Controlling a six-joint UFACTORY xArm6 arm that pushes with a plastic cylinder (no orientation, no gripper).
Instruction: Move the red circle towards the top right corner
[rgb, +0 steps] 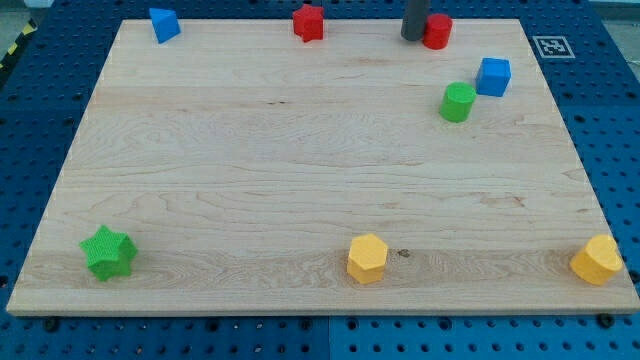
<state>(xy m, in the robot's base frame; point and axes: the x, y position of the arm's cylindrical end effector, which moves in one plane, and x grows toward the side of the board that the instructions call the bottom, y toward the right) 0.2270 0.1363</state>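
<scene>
Nearest the view's bottom edge of the bench sit three blocks: a green star at the left, a yellow hexagon near the middle, and a second yellow block at the right corner, its shape unclear. Farther up on the right, a green cylinder stands just beside a blue cube. Along the top edge lie a blue block at the left and a red star nearer the middle. The red circle sits at the top, right of centre. I carry no jaws, only a rod; my tip touches the red circle's left side.
</scene>
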